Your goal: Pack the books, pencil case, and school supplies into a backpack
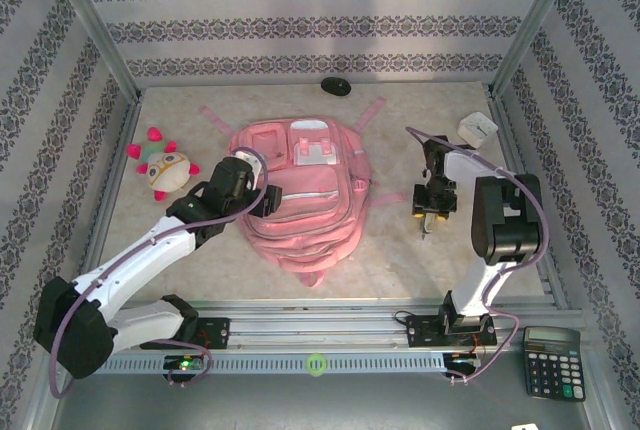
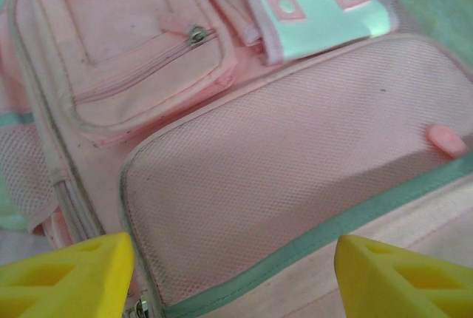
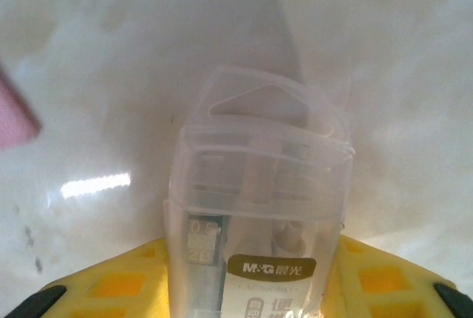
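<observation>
Fingers on right clamp clear plastic pencil-lead packet by labelled end; likely light, slick, crushable. Left fingers spread empty over pink fabric backpack.

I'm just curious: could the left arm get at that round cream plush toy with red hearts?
Probably yes. The round cream plush toy lies close beside the left claw, which hangs open and empty over the pink fabric backpack; nothing lies between.

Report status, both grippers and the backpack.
Left gripper open, over backpack front pocket. Right gripper shut on clear supplies pack, right of backpack. Much of the backpack between them.
</observation>
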Available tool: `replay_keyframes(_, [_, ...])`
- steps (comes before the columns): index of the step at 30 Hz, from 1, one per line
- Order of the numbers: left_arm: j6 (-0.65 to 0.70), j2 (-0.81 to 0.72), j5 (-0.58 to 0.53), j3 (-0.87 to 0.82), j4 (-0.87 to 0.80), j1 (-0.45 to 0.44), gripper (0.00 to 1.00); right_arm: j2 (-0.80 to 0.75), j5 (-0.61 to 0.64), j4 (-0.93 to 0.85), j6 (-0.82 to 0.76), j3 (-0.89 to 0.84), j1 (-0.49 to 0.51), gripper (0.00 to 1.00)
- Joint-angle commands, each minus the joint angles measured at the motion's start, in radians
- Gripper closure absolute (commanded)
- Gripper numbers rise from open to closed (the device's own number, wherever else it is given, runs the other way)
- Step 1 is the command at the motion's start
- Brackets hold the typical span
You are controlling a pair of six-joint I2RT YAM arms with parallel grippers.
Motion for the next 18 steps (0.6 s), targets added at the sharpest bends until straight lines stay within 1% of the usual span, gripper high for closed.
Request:
replay_keyframes(1, [0.195, -0.062, 0.181, -0.036, 0.127, 0.013, 0.31, -0.160, -0.123, -0.026, 0.006, -0.030, 0.009, 0.69])
replay_keyframes(2, [0.249, -0.069, 0.281, -0.053, 0.159, 0.009, 0.33, -0.228, -0.164, 0.010, 0.016, -0.054, 0.011, 0.69])
replay_keyframes(3, [0.289, -0.071, 0.345, -0.066, 0.183, 0.004, 0.35, -0.292, -0.205, 0.047, 0.031, -0.085, 0.011, 0.69])
replay_keyframes(4, [0.337, -0.072, 0.393, -0.078, 0.204, -0.009, 0.36, -0.371, -0.237, 0.103, 0.054, -0.126, 0.012, 0.70])
replay_keyframes(6, [0.444, -0.062, 0.427, -0.094, 0.209, -0.038, 0.36, -0.507, -0.293, 0.201, 0.103, -0.199, 0.014, 0.72])
replay_keyframes(8, [0.569, -0.041, 0.395, -0.104, 0.180, -0.076, 0.34, -0.629, -0.345, 0.309, 0.153, -0.273, 0.018, 0.73])
replay_keyframes(11, [0.705, 0.012, 0.313, -0.108, 0.149, -0.111, 0.32, -0.751, -0.377, 0.429, 0.214, -0.357, 0.024, 0.72])
replay_keyframes(12, [0.727, 0.030, 0.283, -0.107, 0.144, -0.116, 0.31, -0.778, -0.390, 0.470, 0.225, -0.380, 0.026, 0.72])
replay_keyframes(14, [0.745, 0.063, 0.209, -0.107, 0.165, -0.123, 0.25, -0.822, -0.418, 0.536, 0.234, -0.427, 0.028, 0.72])
replay_keyframes(15, [0.742, 0.071, 0.184, -0.111, 0.186, -0.124, 0.25, -0.836, -0.419, 0.554, 0.239, -0.441, 0.029, 0.72])
replay_keyframes(18, [0.731, 0.075, 0.154, -0.130, 0.267, -0.124, 0.24, -0.865, -0.423, 0.587, 0.250, -0.475, 0.031, 0.73])
